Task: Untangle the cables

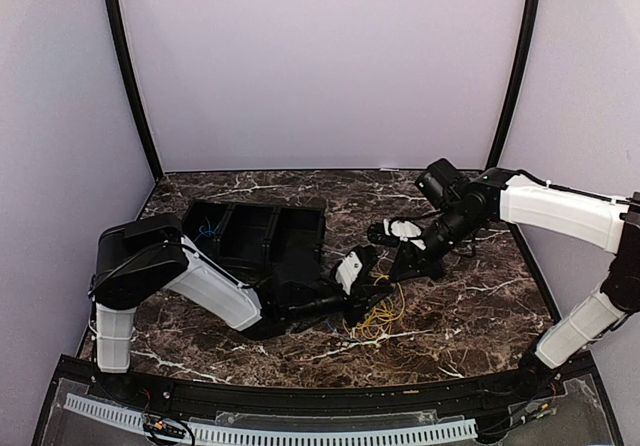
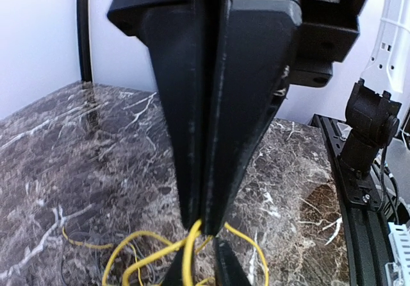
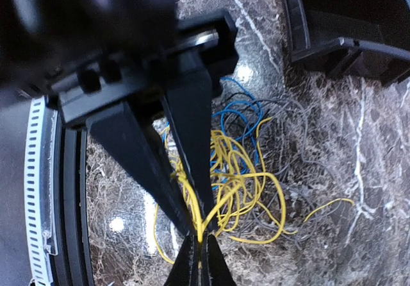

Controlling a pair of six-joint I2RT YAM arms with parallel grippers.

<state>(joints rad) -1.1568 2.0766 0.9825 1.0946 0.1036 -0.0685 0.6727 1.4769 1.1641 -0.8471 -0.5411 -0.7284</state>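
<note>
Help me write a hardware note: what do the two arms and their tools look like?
The left arm and right arm match: smooth white link shells between bulky black joint housings. The left tool and right tool each have two matte black, flat fingers tapering to narrow tips. No markings are legible.

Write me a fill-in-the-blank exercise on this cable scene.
The left end effector is ____ on the yellow cable.
The right end effector pinches the ____ cable too.
The blue cable is held by ____ end effector.
The black tray sits on the ____ arm's side.
Answers: shut; yellow; neither; left.
</note>
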